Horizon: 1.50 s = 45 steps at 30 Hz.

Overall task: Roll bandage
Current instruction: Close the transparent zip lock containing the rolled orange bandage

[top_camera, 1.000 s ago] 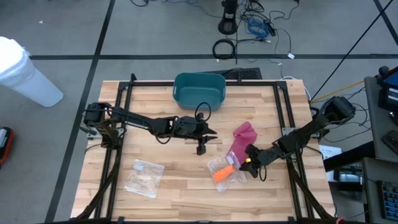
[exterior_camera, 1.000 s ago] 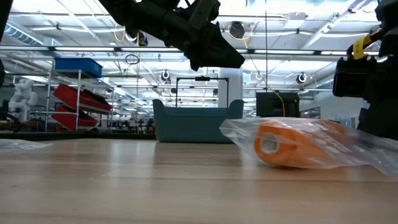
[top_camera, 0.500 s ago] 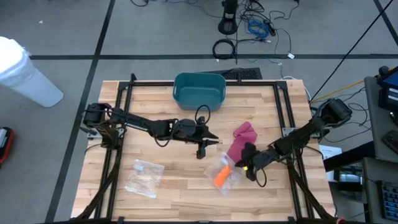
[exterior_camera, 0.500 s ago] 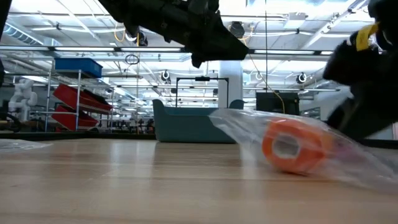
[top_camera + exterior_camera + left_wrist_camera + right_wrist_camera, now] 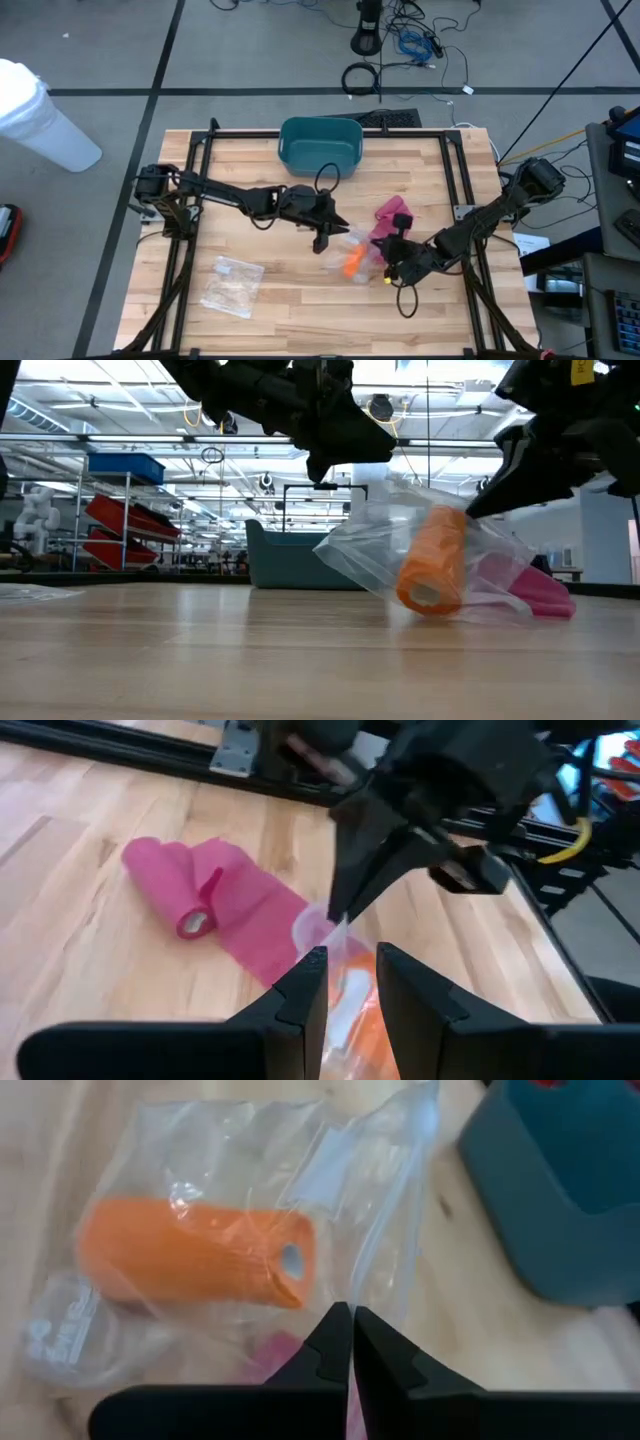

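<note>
Broadly, the tabletop (image 5: 260,190) carries a teal bin (image 5: 320,145) at its far edge. Near the middle, the right pincer (image 5: 348,1342) is clenched on a clear bag (image 5: 220,1260), lifting it with the orange bandage roll (image 5: 190,1255) inside, beside the pink bandage (image 5: 215,905). The left pincer (image 5: 350,982) hovers close, parted and empty. The thin film could slip, dropping the roll.

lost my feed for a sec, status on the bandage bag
Right gripper shut on clear plastic bag, tilted up off the table. Orange bandage roll inside. Left gripper open beside the bag. Pink bandage half unrolled, behind.
</note>
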Tool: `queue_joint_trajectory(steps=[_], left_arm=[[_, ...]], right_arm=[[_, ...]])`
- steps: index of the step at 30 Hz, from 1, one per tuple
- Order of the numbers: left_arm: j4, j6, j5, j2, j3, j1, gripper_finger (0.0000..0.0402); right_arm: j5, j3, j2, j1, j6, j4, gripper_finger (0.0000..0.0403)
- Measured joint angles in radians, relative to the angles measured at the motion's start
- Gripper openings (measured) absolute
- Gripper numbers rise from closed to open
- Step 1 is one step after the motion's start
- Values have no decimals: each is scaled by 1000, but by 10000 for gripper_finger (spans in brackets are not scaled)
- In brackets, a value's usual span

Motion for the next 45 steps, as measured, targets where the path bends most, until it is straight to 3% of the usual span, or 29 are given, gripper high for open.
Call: queue_joint_trajectory(steps=[10,16,27,31,45], left_arm=[[-45,13,-42,0,0,28,93],[7,80,39,0,0,26,93],[-77,79,29,0,0,21,93],[-78,97,-23,0,0,11,93],[-106,135,-21,0,0,-1,93]], right_arm=[[195,4,0,54,-93,-15,0],[197,4,0,22,-110,-15,0],[277,5,-27,18,-82,-18,0],[281,6,-45,19,-107,-17,0],[303,6,-45,-8,-70,-19,0]])
